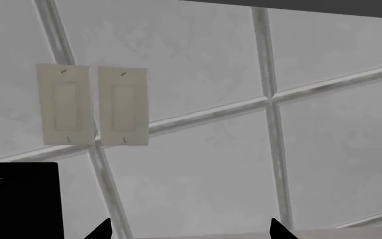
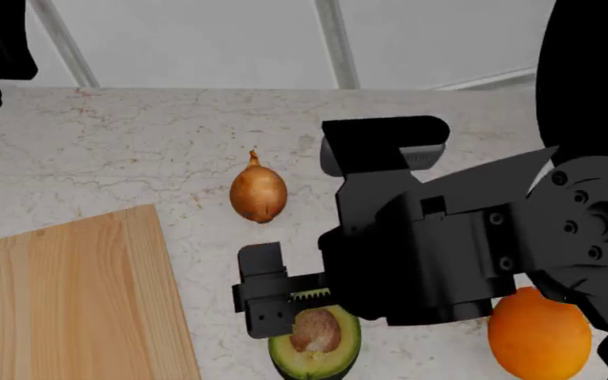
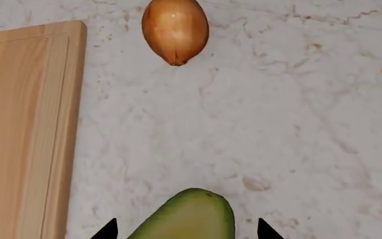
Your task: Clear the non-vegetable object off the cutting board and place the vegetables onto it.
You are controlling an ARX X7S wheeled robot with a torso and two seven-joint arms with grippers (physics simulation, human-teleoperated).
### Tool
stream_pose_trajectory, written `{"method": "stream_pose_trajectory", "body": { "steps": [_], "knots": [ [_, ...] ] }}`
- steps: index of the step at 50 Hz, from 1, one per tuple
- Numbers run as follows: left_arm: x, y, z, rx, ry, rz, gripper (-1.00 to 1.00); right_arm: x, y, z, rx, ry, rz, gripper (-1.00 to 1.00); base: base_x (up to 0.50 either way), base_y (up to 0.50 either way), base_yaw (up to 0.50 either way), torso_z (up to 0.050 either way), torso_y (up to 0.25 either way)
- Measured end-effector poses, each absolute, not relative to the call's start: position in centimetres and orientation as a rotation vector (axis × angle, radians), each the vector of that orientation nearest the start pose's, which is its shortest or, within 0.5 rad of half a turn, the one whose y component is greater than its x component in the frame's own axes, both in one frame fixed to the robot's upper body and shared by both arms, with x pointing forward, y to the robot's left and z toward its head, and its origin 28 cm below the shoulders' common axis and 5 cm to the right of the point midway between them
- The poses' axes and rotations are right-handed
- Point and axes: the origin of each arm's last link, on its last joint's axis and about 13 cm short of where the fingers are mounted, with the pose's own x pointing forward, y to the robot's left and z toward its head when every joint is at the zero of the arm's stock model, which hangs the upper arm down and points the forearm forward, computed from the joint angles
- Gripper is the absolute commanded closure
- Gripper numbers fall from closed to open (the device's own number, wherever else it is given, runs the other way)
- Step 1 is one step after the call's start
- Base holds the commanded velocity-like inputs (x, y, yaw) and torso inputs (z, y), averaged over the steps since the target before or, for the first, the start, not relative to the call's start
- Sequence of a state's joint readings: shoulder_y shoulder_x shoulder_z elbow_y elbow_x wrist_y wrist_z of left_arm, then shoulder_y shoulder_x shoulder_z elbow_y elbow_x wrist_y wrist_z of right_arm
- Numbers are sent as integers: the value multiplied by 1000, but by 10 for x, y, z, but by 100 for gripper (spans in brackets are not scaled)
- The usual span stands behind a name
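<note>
Over the marble counter (image 2: 124, 150) I have the right gripper (image 2: 283, 305) spread wide, one finger on each side of the avocado half (image 2: 317, 340), not yet pinching it. The orange (image 2: 540, 336) is already off the cutting board (image 2: 61, 301), and the onion (image 2: 257, 192) lies near the board's edge. My worry is the avocado's rounded skin: squeezed off-centre it could squirt out or flip. The left gripper (image 1: 187, 234) points at the wall, open, holding nothing.
</note>
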State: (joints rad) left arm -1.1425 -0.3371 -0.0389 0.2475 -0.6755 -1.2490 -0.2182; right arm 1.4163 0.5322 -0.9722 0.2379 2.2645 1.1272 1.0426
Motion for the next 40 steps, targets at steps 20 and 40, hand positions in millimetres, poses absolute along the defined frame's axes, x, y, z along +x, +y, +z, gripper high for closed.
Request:
{"method": "stream_pose_trajectory", "body": {
  "steps": [20,40],
  "knots": [
    [302,257,314,-55,-121,-119,-100,282,-81,255,25,983,415,-100,0,0,0,0,0],
    [300,258,315,-56,-127,-116,-100,276,-79,274,-32,952,426,100,-1,0,0,0,0]
  ]
}}
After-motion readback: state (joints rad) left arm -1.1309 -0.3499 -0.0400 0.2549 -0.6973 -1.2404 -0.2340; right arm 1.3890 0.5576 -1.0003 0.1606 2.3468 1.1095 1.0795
